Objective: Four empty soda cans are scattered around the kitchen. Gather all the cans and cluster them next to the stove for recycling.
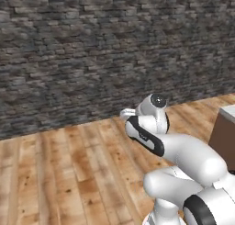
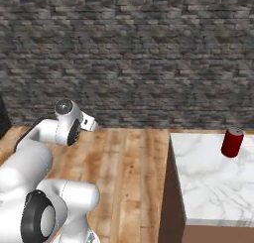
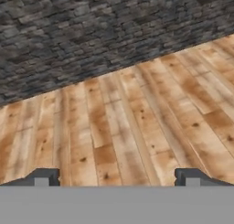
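On the white marble counter [image 2: 208, 187], near its far edge, stands a red soda can [image 2: 232, 142], upright. Left of the counter lies open wooden plank floor [image 3: 128, 127] up to a dark brick wall [image 1: 92, 49]. Above that floor, the gripper [image 3: 117, 176] is spread wide, holding nothing.

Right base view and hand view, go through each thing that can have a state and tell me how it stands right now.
Red soda can: upright on the marble counter, near its far edge, untouched.
Gripper: jaws wide open, holding nothing, looking over the wood floor.
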